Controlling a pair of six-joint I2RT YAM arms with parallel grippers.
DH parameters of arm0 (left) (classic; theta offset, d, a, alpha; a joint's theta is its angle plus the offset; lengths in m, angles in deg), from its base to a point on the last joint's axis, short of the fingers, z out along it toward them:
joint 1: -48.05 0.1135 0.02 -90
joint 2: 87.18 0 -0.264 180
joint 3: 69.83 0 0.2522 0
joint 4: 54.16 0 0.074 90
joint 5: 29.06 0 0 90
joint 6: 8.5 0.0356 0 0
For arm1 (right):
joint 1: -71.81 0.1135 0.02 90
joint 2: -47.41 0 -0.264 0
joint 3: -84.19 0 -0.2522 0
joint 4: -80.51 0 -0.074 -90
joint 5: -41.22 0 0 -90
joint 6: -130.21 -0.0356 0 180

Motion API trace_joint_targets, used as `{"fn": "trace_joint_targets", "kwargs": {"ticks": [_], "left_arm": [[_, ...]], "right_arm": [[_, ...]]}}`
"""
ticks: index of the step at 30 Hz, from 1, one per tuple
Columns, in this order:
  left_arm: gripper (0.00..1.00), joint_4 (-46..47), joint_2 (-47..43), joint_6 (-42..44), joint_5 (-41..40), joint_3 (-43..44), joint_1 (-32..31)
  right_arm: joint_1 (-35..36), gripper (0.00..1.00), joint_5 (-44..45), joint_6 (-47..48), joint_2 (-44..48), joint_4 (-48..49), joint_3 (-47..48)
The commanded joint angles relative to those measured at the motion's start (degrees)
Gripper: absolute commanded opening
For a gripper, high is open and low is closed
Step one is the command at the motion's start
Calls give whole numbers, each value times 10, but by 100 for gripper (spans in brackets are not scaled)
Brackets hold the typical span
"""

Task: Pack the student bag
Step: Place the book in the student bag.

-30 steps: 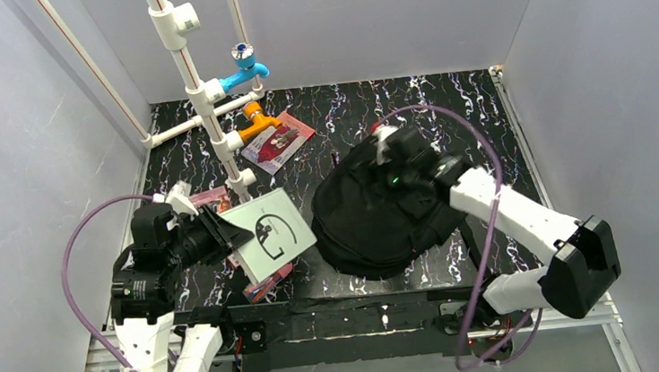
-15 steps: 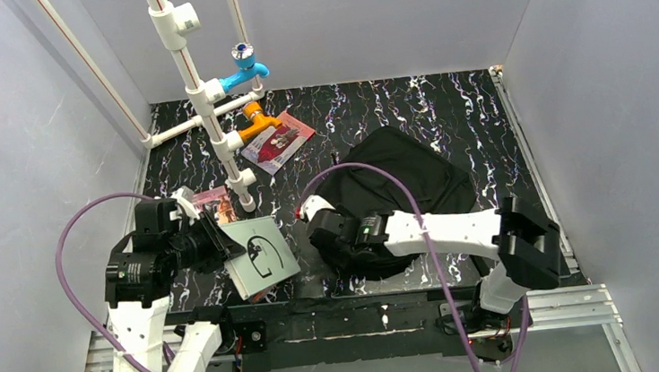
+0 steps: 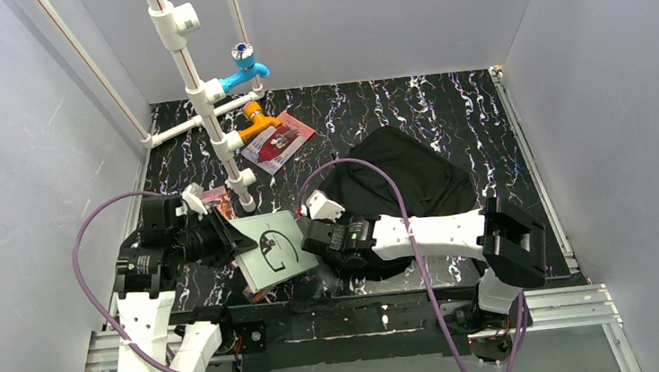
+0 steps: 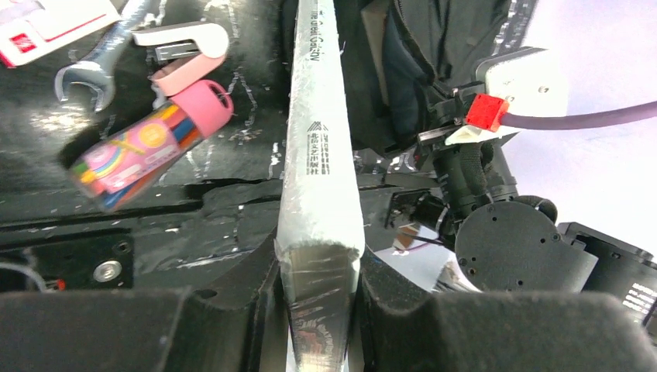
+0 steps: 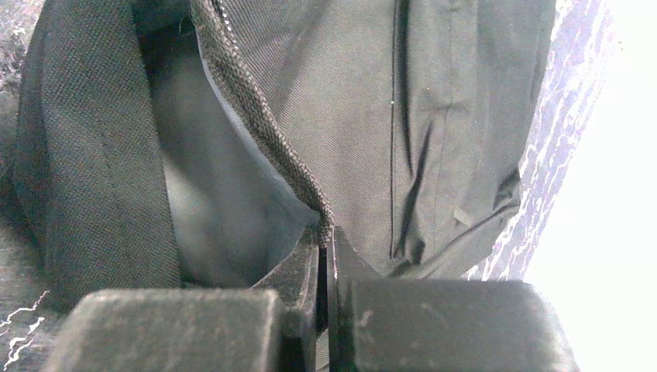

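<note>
We pinch the zipper edge of the large soft black fabric backpack – lying right of centre – in our closed right gripper, left gripper clamping the thin pale-green book – so lift the lip wide, then slide it in edge-first.
</note>
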Motion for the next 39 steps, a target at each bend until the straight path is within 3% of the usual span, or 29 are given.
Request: {"fn": "trace_joint_targets", "kwargs": {"ticks": [1,6,10,15,19,26,30,34,39], "left_arm": [[0,126,-15,-73,124,-35,-2],[0,269,-16,-179,189,-89,-2],[0,353,-17,-248,168,-141,-28],[0,449,-21,-322,61,-198,-130],[0,493,25,-342,-34,-208,-241],[0,621,100,-368,-294,-239,-392],[0,613,211,-331,-344,-162,-447],[0,687,271,-368,-399,-168,-462],[0,731,370,-344,-457,-123,-500]], "right_arm": [[2,1,45,-27,58,-38,39],[2,1,32,-35,170,1,36],[2,1,-5,-34,222,54,28],[2,1,-16,-35,224,81,32],[2,1,-13,-29,214,79,37],[2,1,-31,-14,220,106,31],[2,1,-25,-14,227,102,26],[2,1,-20,-29,243,110,15],[1,1,-2,-46,260,96,7]]}}
